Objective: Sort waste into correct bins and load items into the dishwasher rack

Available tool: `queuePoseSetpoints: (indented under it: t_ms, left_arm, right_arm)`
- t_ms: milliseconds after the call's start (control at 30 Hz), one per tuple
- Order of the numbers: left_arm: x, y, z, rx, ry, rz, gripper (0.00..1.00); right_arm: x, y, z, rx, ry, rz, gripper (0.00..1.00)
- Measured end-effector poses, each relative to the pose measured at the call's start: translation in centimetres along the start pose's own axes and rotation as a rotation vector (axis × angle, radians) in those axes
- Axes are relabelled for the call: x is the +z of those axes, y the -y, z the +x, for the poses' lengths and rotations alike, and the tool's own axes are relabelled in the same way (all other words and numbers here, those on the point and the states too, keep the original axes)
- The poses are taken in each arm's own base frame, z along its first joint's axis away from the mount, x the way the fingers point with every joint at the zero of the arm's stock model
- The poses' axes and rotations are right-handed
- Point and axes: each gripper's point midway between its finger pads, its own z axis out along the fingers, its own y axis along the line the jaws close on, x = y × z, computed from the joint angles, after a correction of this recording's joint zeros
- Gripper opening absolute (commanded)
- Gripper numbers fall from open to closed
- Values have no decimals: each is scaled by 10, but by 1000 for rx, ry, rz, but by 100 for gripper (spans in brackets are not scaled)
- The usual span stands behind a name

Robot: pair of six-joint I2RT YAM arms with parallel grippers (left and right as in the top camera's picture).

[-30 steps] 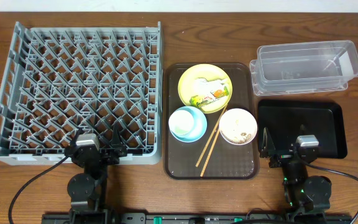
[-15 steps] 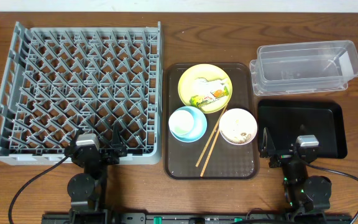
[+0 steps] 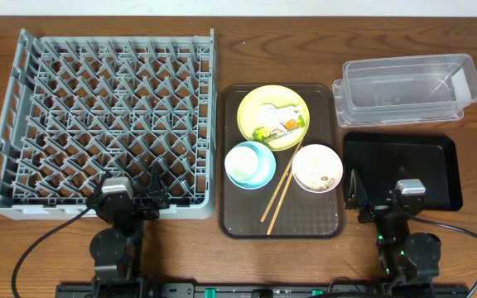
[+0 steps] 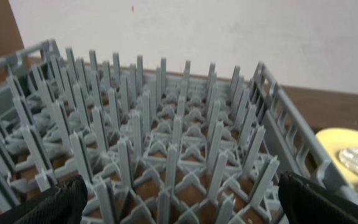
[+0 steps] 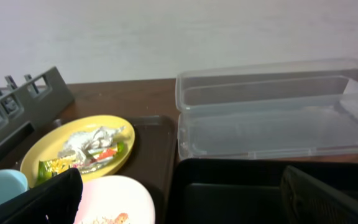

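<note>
Grey dishwasher rack lies just ahead of the left pincer.

Black arms, grey wrist blocks, looping black cables, matte-black tool fingertips.

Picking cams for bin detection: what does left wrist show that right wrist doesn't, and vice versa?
Left wrist only: the rack peg lattice, close up.
Right wrist only: clear tub, black tray, white bowl, brown tray.
Both: yellow plate with waste on it, some part of the rack, and each camera's own fingers, spread apart at the bottom corners.
</note>
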Motion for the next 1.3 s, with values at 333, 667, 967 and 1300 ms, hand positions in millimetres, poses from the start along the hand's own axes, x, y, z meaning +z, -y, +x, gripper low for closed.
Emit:
queuePoseSetpoints:
  t_ms: [333, 667, 967, 1300]
  left_arm:
    - [-5, -3, 24, 9, -289, -36, 100]
    - [1, 7, -19, -17, -507, -40, 100]
    - [-6, 19, -3, -48, -954, -29, 100]
    - [4, 20, -2, -53, -1072, -41, 100]
  right_arm:
    - [6, 0, -4, 2, -128, 16, 99]
    - [39, -15, -42, 9, -378, -7, 99]
    - [72, -41, -51, -27, -732, -121, 99]
    - [130, -70, -52, 29, -809, -250, 94]
